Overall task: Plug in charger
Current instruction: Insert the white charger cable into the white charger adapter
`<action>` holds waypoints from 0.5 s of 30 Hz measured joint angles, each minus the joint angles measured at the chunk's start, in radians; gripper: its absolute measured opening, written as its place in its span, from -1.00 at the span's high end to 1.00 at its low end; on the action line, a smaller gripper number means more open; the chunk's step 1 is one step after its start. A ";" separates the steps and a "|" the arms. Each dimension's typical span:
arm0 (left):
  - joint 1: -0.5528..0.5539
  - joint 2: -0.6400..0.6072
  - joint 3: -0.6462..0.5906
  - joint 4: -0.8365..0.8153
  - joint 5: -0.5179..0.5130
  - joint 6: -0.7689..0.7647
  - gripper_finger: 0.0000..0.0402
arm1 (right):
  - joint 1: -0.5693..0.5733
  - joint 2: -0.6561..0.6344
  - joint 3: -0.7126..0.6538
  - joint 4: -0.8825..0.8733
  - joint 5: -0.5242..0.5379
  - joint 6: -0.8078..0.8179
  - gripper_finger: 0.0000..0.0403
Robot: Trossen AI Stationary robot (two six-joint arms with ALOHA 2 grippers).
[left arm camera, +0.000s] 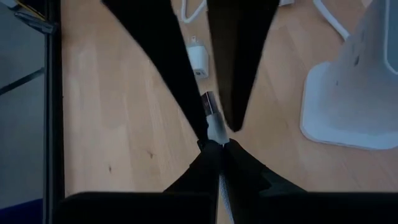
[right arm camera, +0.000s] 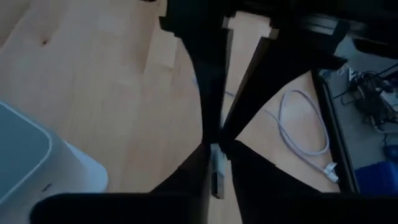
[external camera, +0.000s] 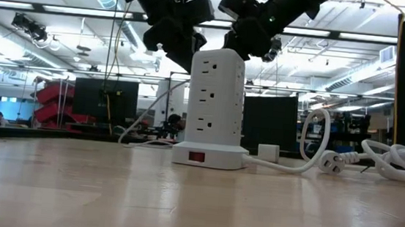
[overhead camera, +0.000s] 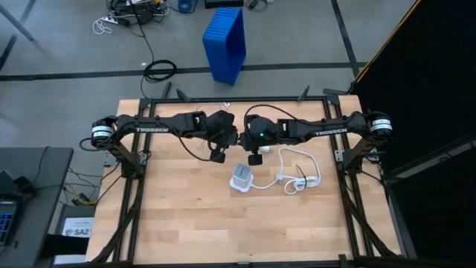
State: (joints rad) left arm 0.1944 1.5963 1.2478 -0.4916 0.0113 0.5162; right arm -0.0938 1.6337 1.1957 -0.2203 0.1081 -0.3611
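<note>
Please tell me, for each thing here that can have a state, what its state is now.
left gripper: closed, raised above the table.
right gripper: open, empty, raised above the table.
charger: lying on the table, not plugged in.
power tower: upright, visible sockets empty.
tower's plug: lying loose on the table.

Right pincer [right arm camera: 219,93] above table [right arm camera: 112,81], white cable [right arm camera: 298,134] nearby.
</note>
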 joint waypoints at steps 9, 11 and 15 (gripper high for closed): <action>0.000 0.000 0.000 -0.001 -0.002 -0.027 1.00 | -0.020 0.000 -0.012 -0.001 -0.012 0.050 0.30; 0.000 0.000 0.000 0.000 -0.002 -0.027 1.00 | -0.025 0.000 -0.027 0.002 -0.015 0.052 0.28; 0.000 0.000 0.000 0.000 -0.002 -0.027 1.00 | -0.032 0.000 -0.066 0.057 -0.018 0.061 0.31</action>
State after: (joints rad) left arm 0.1944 1.5963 1.2476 -0.4919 0.0093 0.4892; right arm -0.1255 1.6341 1.1302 -0.1634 0.0902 -0.3000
